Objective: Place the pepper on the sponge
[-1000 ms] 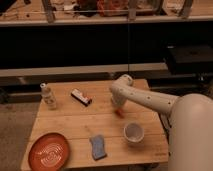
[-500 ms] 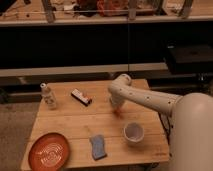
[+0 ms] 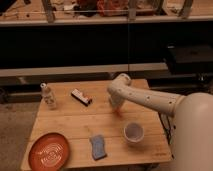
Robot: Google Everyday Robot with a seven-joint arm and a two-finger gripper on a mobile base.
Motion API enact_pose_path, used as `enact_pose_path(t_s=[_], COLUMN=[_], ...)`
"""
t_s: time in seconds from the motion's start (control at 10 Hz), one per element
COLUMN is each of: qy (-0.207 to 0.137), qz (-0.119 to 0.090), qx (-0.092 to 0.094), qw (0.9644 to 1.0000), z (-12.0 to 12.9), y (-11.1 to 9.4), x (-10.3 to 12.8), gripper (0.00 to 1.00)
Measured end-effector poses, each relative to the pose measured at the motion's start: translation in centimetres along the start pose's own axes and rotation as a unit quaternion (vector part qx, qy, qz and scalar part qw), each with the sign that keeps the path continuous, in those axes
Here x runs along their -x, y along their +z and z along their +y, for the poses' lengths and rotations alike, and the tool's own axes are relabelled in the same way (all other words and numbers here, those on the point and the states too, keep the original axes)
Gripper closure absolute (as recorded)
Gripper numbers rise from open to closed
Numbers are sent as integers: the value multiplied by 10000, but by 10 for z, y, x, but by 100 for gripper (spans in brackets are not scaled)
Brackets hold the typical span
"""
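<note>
Nearest the camera, well away from the gripper and far to its picture-left, a large round orange plate [image 3: 50,151] is seen at the front corner of the light wooden slatted table [image 3: 75,122]. Next comes the small rectangular blue-grey sponge [image 3: 98,146], lying flat near the front edge, nearer the camera than the gripper and a little to its picture-left. Nothing is seen on top of it.

A small white round cup [image 3: 133,132] is found between the gripper and the front edge, just to the picture-right of the sponge.

Now the gripper [image 3: 118,109] itself: it is held low over the middle of the table at the end of the white arm [image 3: 150,99], and it is clenched. The small, slim orange-red pepper [image 3: 119,113] is spotted right at its tip and is judged to be pinched there. Whether it is clear of the wood cannot be told.

Beyond the gripper, to its picture-left, a black-and-white rectangular box with a red end [image 3: 81,96] is seen, and further that way a small clear bottle [image 3: 47,95].

So the pick-up is judged to be the step in hand. The carry is called for next: the pepper raised, brought towards the camera past the cup, and set down squarely on the soft pad so that it does not roll off.
</note>
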Motion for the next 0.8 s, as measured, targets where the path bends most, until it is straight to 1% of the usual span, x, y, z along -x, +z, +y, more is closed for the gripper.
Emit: enact_pose_path(t_s=[0.2,0.8], qy=[-49,-228], qz=[31,66], qx=[22,40], qw=[10000,9997], z=[-1,-15], y=[-4,-14], x=[0,5], gripper=[100,100])
